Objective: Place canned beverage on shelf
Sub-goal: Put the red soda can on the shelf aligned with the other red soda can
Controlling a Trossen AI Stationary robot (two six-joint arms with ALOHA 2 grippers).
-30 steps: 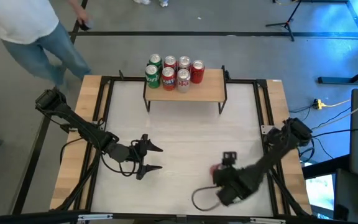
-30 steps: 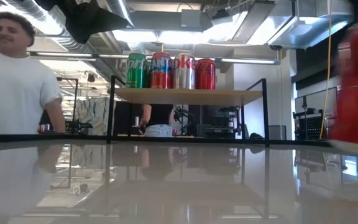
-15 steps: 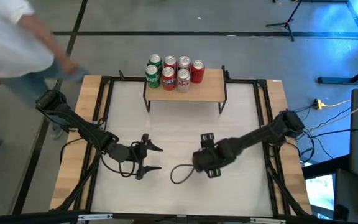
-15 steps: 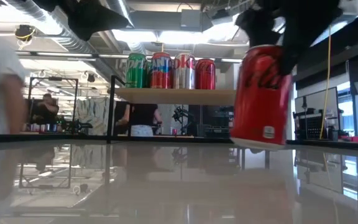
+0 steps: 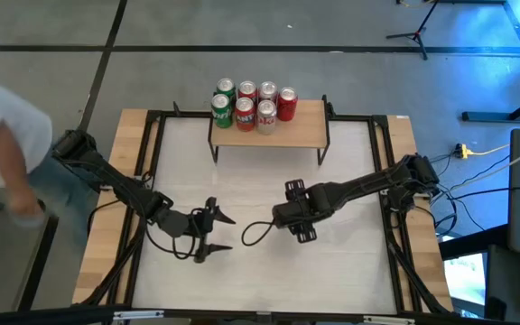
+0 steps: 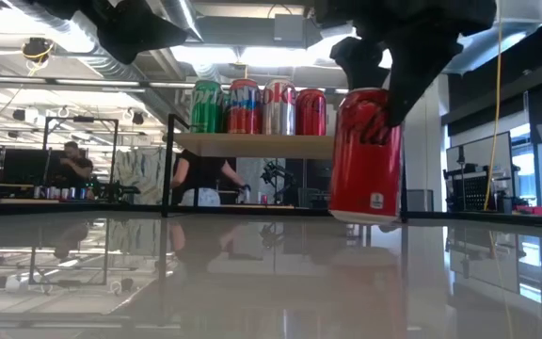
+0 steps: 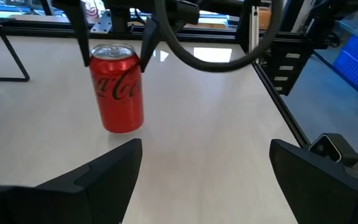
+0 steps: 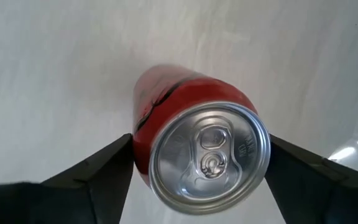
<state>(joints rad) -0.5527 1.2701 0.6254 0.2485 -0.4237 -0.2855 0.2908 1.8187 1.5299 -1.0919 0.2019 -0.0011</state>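
A red can [image 7: 117, 87] is held upright just above the white table's middle, also in the low view [image 6: 365, 155]. My right gripper [image 8: 201, 143] points down over it, one finger on each side of its top; in the high view the gripper [image 5: 289, 217] hides the can. My left gripper [image 5: 231, 230] hovers open to the can's left, pointing at it, with nothing between its fingers [image 7: 117, 168]. The shelf [image 5: 296, 131], a wooden board on black legs, stands at the table's far edge and carries several cans [image 5: 251, 104] on its left and middle. My right gripper pinches the red can's upper wall just below the rim [image 8: 137, 146] between its two fingers, on opposite sides. The fingers [image 7: 81, 37] come from above, pointing down. The can is upright, with its base a little above the table [image 7: 122, 127].
The shelf's right end [image 6: 346, 144] is bare board. A black cable loop [image 5: 255, 233] hangs from my right arm over the table's middle. A person [image 5: 7, 162] moves beside the table's left edge. Black frame rails [image 5: 152, 171] run along both sides.
My right gripper has swung from the table's near right toward its middle, rolling its wrist and carrying the red can along. The can was tilted half a second ago and is now upright. The person at the far left has moved along the left edge.
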